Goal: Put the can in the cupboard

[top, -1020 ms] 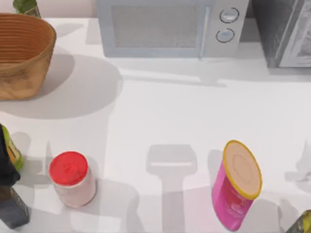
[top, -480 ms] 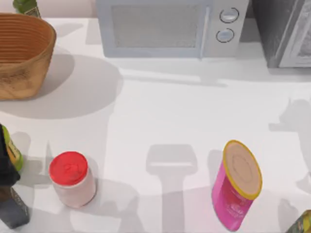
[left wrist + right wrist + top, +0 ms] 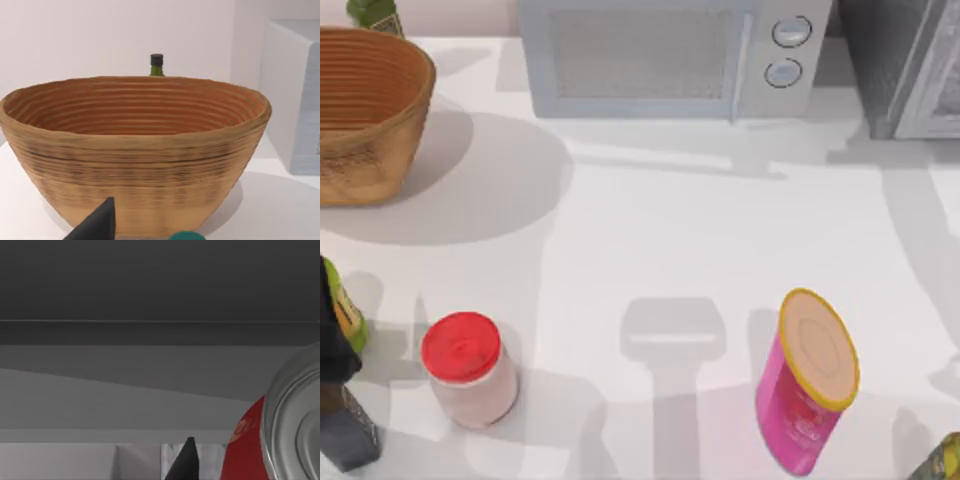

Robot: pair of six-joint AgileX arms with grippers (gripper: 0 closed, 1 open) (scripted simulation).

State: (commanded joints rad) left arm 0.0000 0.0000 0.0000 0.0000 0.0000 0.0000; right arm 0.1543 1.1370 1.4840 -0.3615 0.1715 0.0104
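The can (image 3: 272, 432), red with a silver top, sits very close to my right wrist camera. It lies against the one black fingertip (image 3: 185, 460) that shows of my right gripper (image 3: 225, 460), which is shut on it. Behind the can are the flat grey and dark grey surfaces of the cupboard (image 3: 150, 295). From above, the cupboard (image 3: 905, 60) stands at the table's back right corner, and the arm's long shadow runs up the right side to its foot. My left gripper (image 3: 95, 227) is parked low at the front left, facing the basket.
A woven basket (image 3: 365, 110) stands at the back left with a green bottle (image 3: 375, 12) behind it. The microwave (image 3: 665, 55) is at the back centre. Along the front are a red-lidded jar (image 3: 468, 368), a pink canister (image 3: 808, 385) and bottles (image 3: 342, 315) at both corners.
The right arm's shadow on the right side of the table has slid back to the foot of the cupboard. The jar, canister and basket have not moved.
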